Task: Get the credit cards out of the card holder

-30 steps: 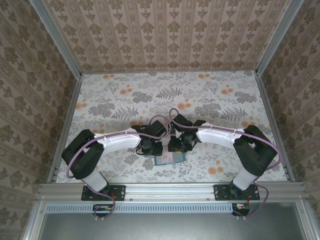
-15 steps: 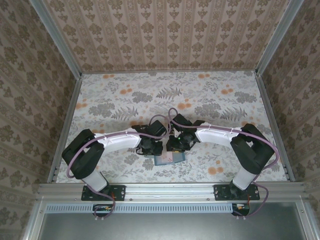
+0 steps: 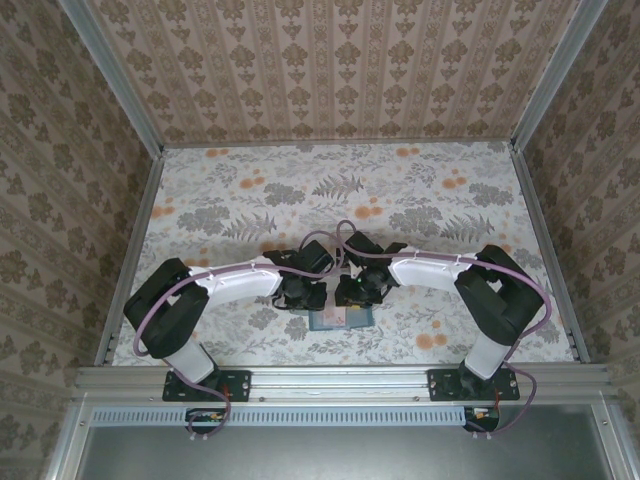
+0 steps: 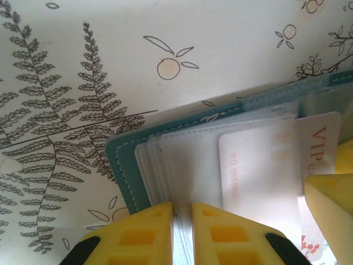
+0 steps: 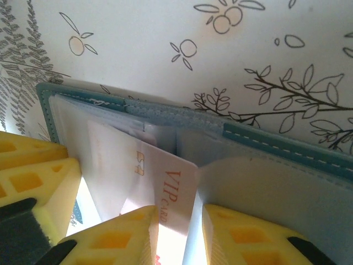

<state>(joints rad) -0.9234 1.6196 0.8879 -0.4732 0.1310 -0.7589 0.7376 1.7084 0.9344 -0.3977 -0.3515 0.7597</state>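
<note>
The teal card holder point(image 3: 362, 321) lies open on the table near the front, between the two arms. Its clear sleeves point(image 4: 187, 160) fan out from the teal cover point(image 4: 124, 160). My left gripper point(image 4: 182, 205) is shut on the edge of one sleeve. A pale credit card point(image 5: 160, 171) printed "VIP" sticks partway out of a sleeve, its corner free. My right gripper point(image 5: 181, 208) is part open around this card, fingers on either side of it. The same card point(image 4: 259, 160) shows under clear plastic in the left wrist view. From above, both grippers point(image 3: 303, 298) point(image 3: 352, 295) hover close together over the holder.
The floral tablecloth point(image 3: 330, 200) spreads back to patterned walls on three sides. A metal rail point(image 3: 340, 378) runs along the near edge by the arm bases. The right gripper's yellow finger point(image 4: 331, 204) sits close beside the left gripper.
The right arm has lowered its gripper slightly. The left gripper has closed further on the sleeve. More pale card shows over the holder.
</note>
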